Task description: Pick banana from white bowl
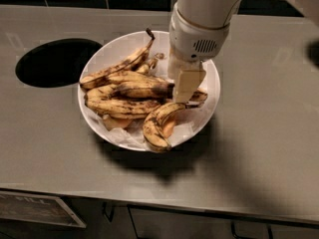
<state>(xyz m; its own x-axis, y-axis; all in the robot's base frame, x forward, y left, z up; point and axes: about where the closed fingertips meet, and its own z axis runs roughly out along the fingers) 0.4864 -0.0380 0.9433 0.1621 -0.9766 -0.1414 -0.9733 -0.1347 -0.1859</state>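
Note:
The white bowl [115,43] sits on the grey counter, lined with crumpled white paper. It holds several ripe, brown-spotted bananas [124,106]. One short curved banana [157,124] lies at the bowl's front rim. My gripper [186,87] hangs from the white arm directly over the right half of the bowl. Its pale tip reaches down to the bananas, just above the curved one and next to a dark-ended banana [144,87]. The arm's body hides the back right of the bowl.
A dark oval hole [55,61] is cut into the counter [264,133] left of the bowl. Dark tiles run along the back wall. The counter's front edge is near the bottom, with cabinet fronts and handles [239,230] below.

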